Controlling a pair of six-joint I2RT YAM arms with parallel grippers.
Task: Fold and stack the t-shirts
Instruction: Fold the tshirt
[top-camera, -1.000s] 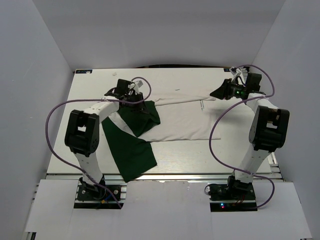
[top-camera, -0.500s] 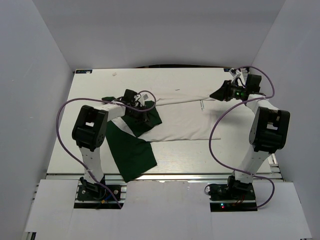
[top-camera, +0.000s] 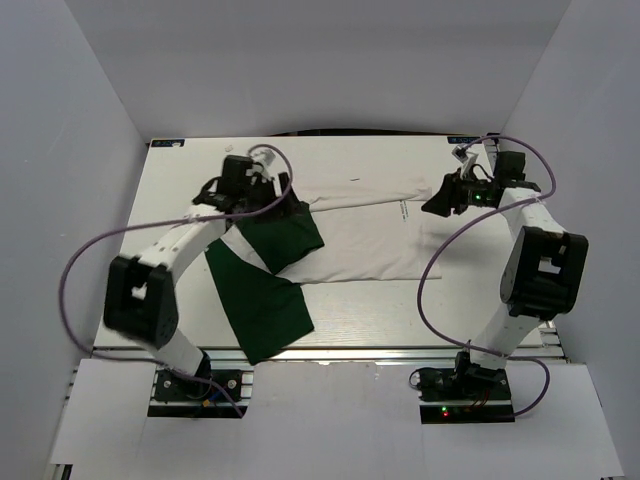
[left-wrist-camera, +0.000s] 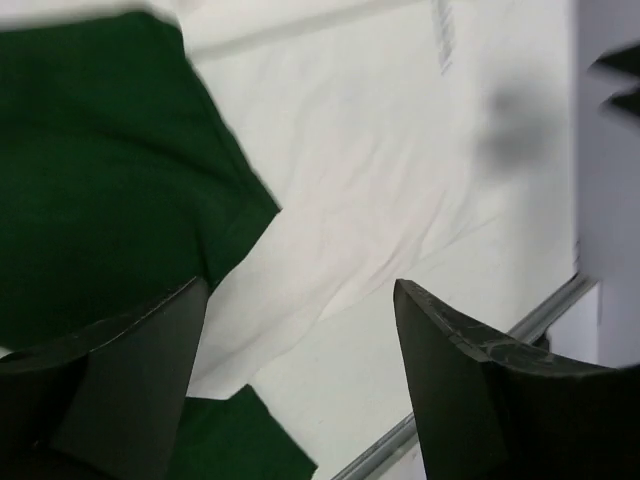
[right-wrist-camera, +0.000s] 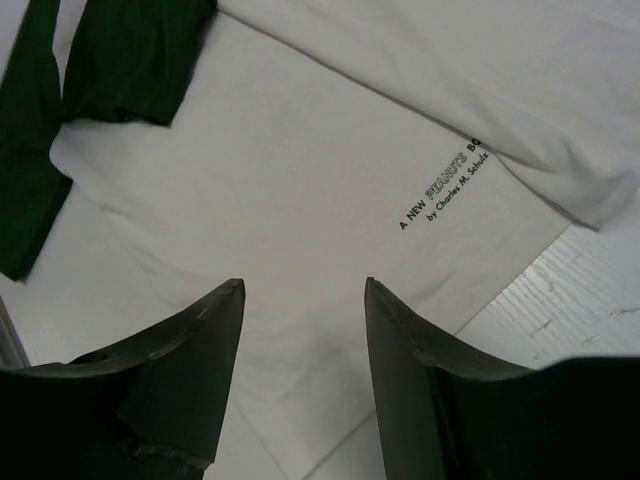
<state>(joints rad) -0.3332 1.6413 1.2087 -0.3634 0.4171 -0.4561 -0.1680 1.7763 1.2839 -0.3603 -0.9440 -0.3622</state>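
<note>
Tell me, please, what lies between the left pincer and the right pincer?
In the top view, only the t-shirt lies between the left pincer and the right pincer: its white body, with small dark lettering.

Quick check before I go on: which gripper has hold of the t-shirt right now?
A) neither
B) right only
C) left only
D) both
A: in the wrist views the left gripper and the right gripper both stand open above the t-shirt, with no cloth between their fingers.
</note>
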